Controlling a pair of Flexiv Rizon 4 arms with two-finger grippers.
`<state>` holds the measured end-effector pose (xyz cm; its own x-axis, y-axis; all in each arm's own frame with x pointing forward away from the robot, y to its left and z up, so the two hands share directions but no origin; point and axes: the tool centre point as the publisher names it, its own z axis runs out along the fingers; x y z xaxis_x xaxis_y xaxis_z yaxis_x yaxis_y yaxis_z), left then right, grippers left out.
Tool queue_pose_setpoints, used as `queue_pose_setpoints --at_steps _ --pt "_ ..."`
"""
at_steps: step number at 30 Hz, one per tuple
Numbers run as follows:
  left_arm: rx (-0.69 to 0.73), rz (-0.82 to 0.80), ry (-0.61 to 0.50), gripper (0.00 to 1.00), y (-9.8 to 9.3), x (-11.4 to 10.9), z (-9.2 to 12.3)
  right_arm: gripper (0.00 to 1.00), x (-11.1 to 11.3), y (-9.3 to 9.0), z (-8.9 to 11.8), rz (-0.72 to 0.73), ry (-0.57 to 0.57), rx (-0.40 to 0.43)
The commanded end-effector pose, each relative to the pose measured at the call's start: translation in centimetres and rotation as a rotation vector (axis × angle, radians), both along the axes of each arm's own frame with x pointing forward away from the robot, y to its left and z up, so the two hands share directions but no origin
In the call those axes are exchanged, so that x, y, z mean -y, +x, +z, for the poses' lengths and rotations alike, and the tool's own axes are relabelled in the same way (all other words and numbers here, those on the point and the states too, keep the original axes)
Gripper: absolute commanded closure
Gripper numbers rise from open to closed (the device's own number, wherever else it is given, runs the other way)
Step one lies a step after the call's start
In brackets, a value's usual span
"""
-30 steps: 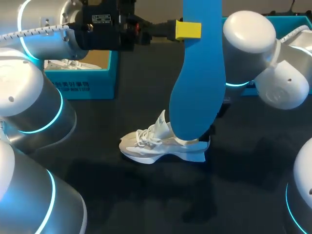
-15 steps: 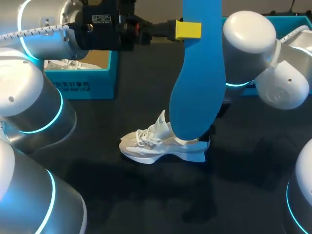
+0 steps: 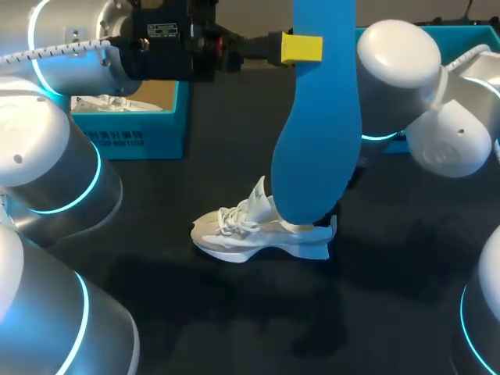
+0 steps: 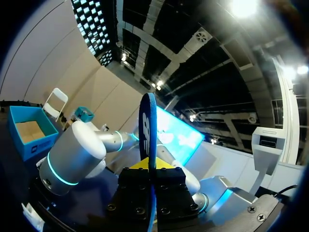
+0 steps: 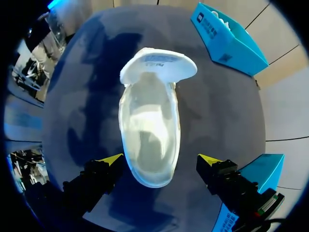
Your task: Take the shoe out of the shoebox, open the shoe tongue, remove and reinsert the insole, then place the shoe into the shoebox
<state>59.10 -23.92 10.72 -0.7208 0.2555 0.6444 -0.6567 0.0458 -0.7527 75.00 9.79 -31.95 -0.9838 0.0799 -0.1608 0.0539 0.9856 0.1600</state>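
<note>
Dark print runs along the front wall of the teal shoebox (image 3: pixel 117 139), too small to make out from here. The shoe's raised tongue (image 5: pixel 158 65) carries a faint printed label and the blue insole (image 4: pixel 148 121) a white mark, neither legible.

One white shoe (image 3: pixel 258 230) is shown on the single table (image 3: pixel 234 312). One blue insole (image 3: pixel 316 141) is counted. Two blue shoeboxes are seen: the left shoebox (image 3: pixel 133 133) and the right shoebox (image 3: pixel 469 33). Two arms are present, the left arm (image 3: pixel 70 55) and the right arm (image 3: pixel 398 70). Each is fitted with one gripper, making two: the left gripper (image 3: pixel 303 48) and the right gripper (image 5: pixel 160 159).
</note>
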Motion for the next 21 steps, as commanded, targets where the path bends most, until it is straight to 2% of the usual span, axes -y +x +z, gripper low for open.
queue_pose_setpoints --at_steps 1,5,13,21 --pt "-0.001 0.003 0.000 1.00 -0.1 0.0 -0.1 0.00 -1.1 1.2 -0.5 -0.003 -0.015 -0.005" --pt "-0.001 0.003 0.000 1.00 -0.1 0.0 -0.1 0.00 -1.4 2.3 -1.2 0.017 -0.031 -0.028" --pt "-0.001 0.003 0.000 1.00 -0.1 0.0 -0.1 0.00 -1.6 4.1 -2.7 0.018 -0.011 -0.016" --pt "-0.001 0.003 0.000 1.00 -0.1 0.0 -0.1 0.00 -2.5 5.0 -4.4 0.049 -0.011 -0.048"
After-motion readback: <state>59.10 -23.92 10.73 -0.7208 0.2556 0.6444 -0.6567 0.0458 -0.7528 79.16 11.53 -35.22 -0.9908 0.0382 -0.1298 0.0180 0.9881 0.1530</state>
